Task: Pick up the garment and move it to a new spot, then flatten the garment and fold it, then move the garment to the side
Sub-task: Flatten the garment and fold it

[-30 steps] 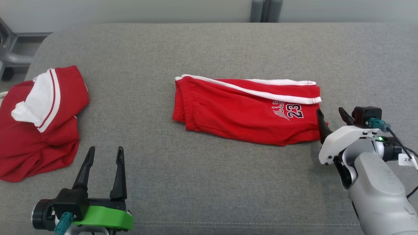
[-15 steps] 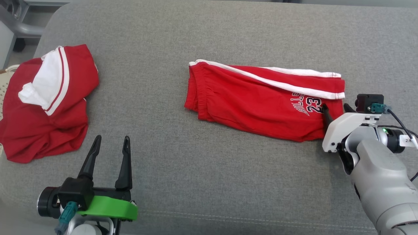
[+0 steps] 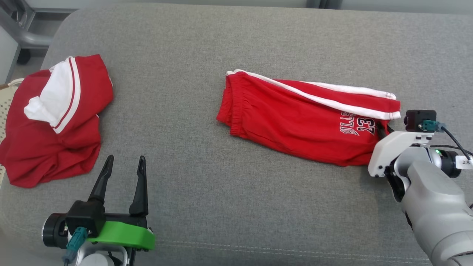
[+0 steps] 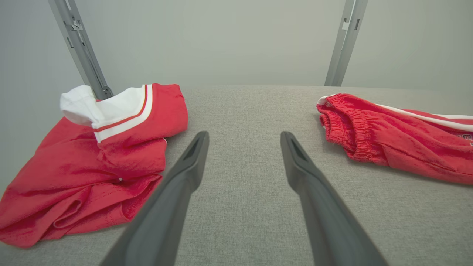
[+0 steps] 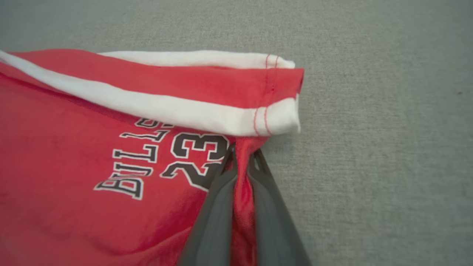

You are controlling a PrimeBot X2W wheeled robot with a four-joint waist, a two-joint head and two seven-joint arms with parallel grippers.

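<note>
The garment (image 3: pixel 295 118) is a pair of red shorts with white stripes and a "23" print, lying folded flat on the grey padded surface, right of centre. My right gripper (image 3: pixel 381 128) is at its right hem, shut on a pinch of the red cloth. In the right wrist view the fabric (image 5: pixel 92 129) is squeezed between the two fingers of the right gripper (image 5: pixel 242 152), just below the white stripe. My left gripper (image 3: pixel 125 159) stands open near the front left, holding nothing. In the left wrist view the left gripper (image 4: pixel 244 137) points between the shorts (image 4: pixel 388 136) and another garment.
A second red and white garment (image 3: pixel 55 122) lies crumpled at the left end of the surface, also in the left wrist view (image 4: pixel 103 159). A pale basket rim (image 3: pixel 3 107) shows at the far left edge. The grey padded surface (image 3: pixel 207 192) has a front seam near me.
My right gripper has slid onto the shorts' right hem and closed on the cloth. The camera has shifted, so the whole picture moved. The left gripper stays open.
</note>
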